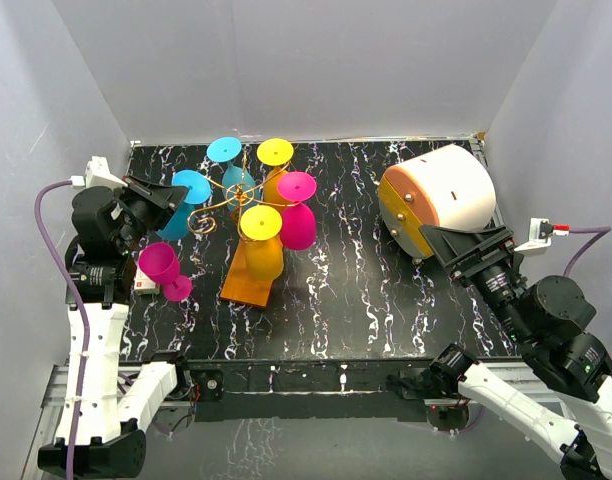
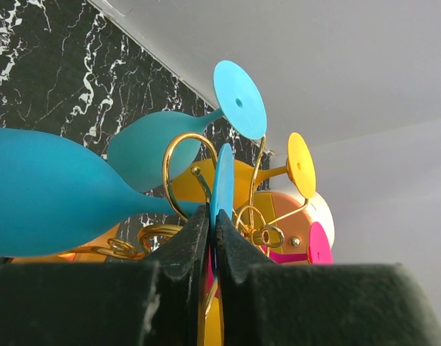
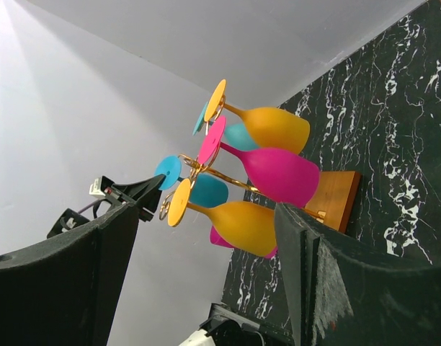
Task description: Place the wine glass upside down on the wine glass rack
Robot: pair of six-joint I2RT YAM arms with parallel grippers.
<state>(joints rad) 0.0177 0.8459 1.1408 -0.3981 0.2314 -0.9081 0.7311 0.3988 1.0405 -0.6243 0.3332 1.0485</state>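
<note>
Fingers (image 2: 183, 249) of the left gripper (image 1: 169, 198) clench the rim of the blue glass's foot (image 2: 222, 184). The glass (image 1: 194, 188) hangs tilted at the upper left of the top view, beside the rack's (image 1: 241, 290) gold scrolls. Other glasses hang on the rack. A pink one (image 1: 164, 270) stands on the table, lower left. The right gripper (image 1: 464, 243) is spread wide and holds nothing, just beside the drum (image 1: 441, 190) at upper right.

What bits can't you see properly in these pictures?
- Left wrist view: the blue glass is cut off by the left edge; the left pincer hides the rack's base.
- Top view: too small to tell if that glass is hooked on.
- Right wrist view: an orange glass hides most of the loose pink glass.
</note>
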